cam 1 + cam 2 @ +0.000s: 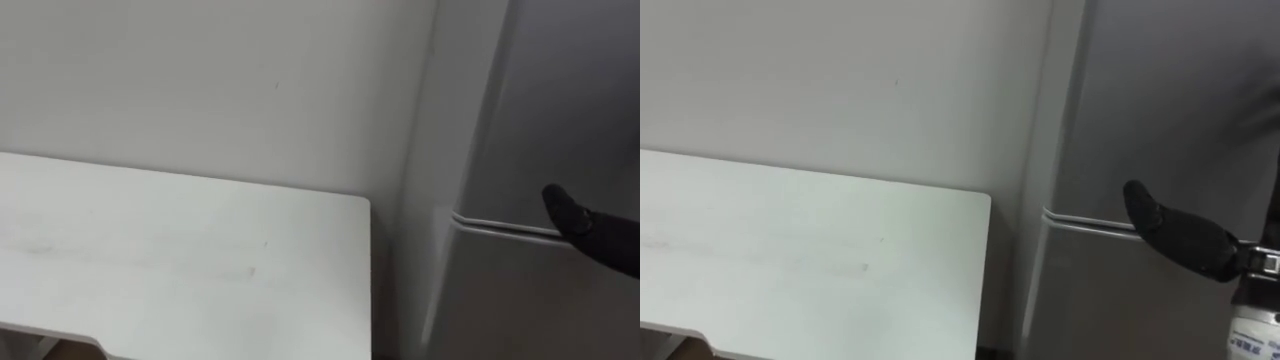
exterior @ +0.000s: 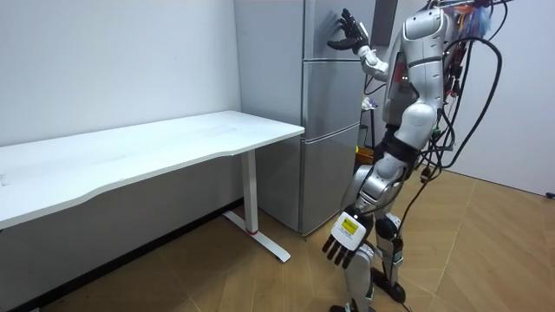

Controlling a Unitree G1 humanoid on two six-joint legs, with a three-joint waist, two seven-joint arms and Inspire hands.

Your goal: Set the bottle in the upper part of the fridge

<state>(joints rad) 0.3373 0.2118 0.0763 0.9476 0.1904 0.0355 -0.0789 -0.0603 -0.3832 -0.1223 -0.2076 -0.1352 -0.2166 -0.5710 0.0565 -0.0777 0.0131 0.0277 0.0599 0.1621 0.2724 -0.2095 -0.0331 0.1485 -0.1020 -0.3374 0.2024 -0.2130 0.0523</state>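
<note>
Right hand reaches in from the lower right, closest to the head camera, with a dark fingertip at the seam between the upper door and the lower door. Its fingers are extended and loosely spread, gripping nothing. In the room view the robot stands upright right at the front of the fridge, right arm raised to the door. The left hand hangs by the thigh, fingers relaxed and empty. The bottle is in neither hand, and where it sits cannot be told.

Step judged: opening the upper door, very early in the task, as both doors are shut. The next move likely calls for fingers hooked under the upper door's lower edge at the seam, then a pull outward. No handle can be made out, and the hinge side cannot be told. The bottle would have to be fetched after that.

Edges and room: the table stands just beside the fridge, with a narrow dark gap between its right edge and the fridge side. The wall closes off the back. The robot is close to the fridge front, so a swinging door could catch its forearm or body and a step back is probably needed. Open wood floor behind the robot gives that room.
</note>
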